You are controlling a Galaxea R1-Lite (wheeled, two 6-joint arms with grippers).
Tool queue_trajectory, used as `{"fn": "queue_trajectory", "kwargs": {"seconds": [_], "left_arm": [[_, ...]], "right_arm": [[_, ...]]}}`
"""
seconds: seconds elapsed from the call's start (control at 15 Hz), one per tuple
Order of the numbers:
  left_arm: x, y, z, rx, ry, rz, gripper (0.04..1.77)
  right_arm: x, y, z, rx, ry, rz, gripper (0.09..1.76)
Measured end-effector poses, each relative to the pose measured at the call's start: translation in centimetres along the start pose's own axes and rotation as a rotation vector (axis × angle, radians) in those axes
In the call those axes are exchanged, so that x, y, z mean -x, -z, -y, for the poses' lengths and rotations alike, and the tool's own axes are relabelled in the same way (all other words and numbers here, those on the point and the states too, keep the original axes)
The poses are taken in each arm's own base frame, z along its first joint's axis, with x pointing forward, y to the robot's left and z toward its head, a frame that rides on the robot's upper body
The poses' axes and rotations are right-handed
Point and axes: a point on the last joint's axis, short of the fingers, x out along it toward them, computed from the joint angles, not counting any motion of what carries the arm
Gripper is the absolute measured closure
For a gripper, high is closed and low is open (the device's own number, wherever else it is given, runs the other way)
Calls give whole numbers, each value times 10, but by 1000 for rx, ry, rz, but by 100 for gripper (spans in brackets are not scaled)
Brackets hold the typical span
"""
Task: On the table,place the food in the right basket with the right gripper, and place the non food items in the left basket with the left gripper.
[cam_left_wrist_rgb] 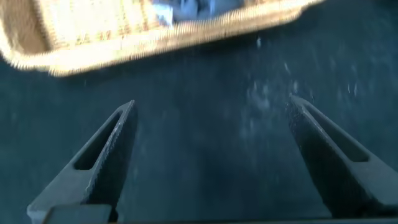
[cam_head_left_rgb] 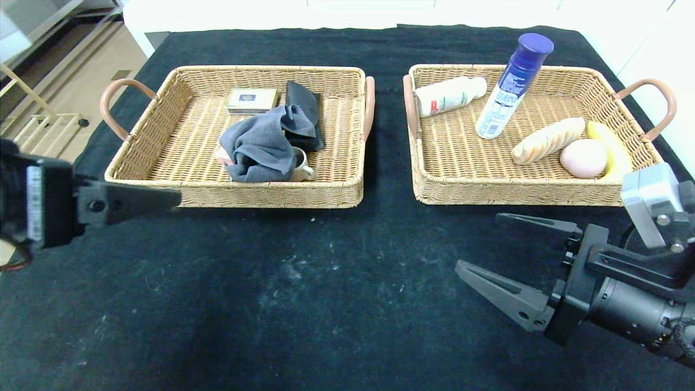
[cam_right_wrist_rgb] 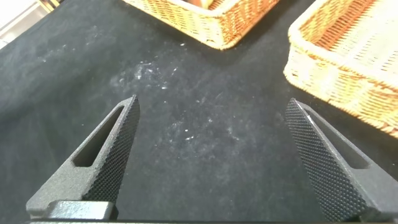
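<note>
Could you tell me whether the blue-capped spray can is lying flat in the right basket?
No, the blue-capped spray can stands upright, slightly tilted, in the right basket, beside a white bottle that does lie on its side.

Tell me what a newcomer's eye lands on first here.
The blue-capped spray can stands tilted in the right basket, beside a white bottle, bread, an egg and a banana. A grey cloth is heaped in the left basket. Both grippers hang open over bare black tablecloth.
</note>
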Motion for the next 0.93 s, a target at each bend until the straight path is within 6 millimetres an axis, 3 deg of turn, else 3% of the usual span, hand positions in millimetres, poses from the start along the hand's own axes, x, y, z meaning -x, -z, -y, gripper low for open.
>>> {"fn": "queue_trajectory", "kwargs": {"seconds": [0.27,0.47,0.73,0.93], "left_arm": [[44,37,-14,21,-31,48,11],[79,64,-23,-10,-89,107,10],[104,104,-26,-72,-159,128,10],[126,127,-23,-55,-192,165,10]], "right_arm": [[2,-2,7,21,51,1,14],[19,-3,9,7,116,-123,14],[65,-28,6,-18,202,-194,14],[117,-42,1,-43,322,-268,14]]}}
